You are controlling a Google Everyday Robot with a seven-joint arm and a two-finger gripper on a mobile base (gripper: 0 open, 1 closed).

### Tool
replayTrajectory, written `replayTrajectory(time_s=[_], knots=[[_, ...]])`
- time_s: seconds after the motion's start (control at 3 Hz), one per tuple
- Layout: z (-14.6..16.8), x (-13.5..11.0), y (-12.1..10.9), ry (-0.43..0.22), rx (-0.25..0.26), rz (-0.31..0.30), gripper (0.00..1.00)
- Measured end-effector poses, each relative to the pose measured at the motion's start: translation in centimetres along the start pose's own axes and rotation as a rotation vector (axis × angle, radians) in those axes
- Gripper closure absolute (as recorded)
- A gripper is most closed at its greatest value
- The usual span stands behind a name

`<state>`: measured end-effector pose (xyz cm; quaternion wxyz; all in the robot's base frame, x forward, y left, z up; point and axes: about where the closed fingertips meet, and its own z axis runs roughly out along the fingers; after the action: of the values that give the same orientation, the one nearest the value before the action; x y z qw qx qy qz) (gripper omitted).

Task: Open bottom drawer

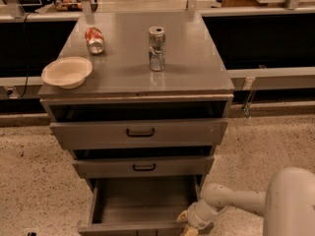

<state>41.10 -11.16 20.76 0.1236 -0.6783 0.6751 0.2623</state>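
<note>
The grey cabinet has three drawers. The bottom drawer is pulled well out toward me and its empty inside shows. Its front lies at the lower edge of the view and its handle is partly out of view. My gripper sits low at the drawer's right front corner, against the end of the front, at the end of my white arm. The middle drawer and top drawer each stand slightly out, with black handles.
On the cabinet top stand an upright silver can, a red can lying on its side and a white bowl at the left edge. Speckled floor lies on both sides. A counter runs behind.
</note>
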Motion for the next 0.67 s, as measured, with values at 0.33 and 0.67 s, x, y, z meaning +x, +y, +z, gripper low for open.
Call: replayTrajectory(time_s=[0.33,0.67], knots=[[-2.0,-2.0,2.5,-0.109,-0.049,-0.016,0.35],[-6.3,-4.6,3.3,-0.259,0.068,-0.039,0.05]])
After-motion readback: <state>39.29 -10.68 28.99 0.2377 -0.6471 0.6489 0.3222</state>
